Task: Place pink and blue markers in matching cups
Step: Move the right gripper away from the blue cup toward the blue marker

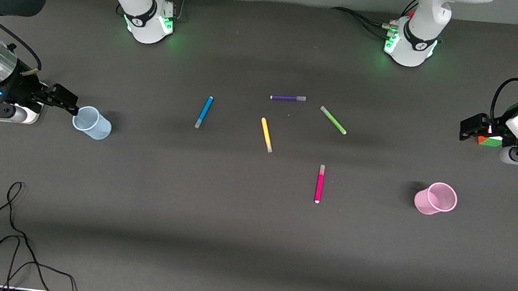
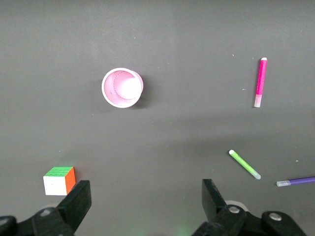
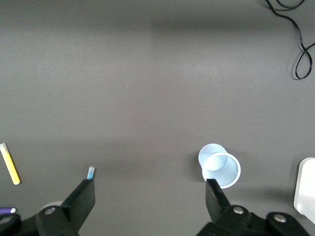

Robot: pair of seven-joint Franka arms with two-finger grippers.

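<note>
The blue marker (image 1: 204,112) and the pink marker (image 1: 319,183) lie flat on the dark table. The pale blue cup (image 1: 92,122) stands at the right arm's end, the pale pink cup (image 1: 436,198) at the left arm's end. My right gripper (image 1: 70,104) is open and empty, over the table beside the blue cup (image 3: 220,168). Its wrist view (image 3: 150,194) shows the blue marker's pale tip (image 3: 90,172). My left gripper (image 1: 466,128) is open and empty, and its wrist view (image 2: 146,196) shows the pink cup (image 2: 122,87) and pink marker (image 2: 260,82).
A purple marker (image 1: 288,98), a green marker (image 1: 333,120) and a yellow marker (image 1: 266,134) lie among the task markers. A colour cube (image 1: 489,141) sits under the left gripper. A black cable (image 1: 9,244) lies near the table's front edge.
</note>
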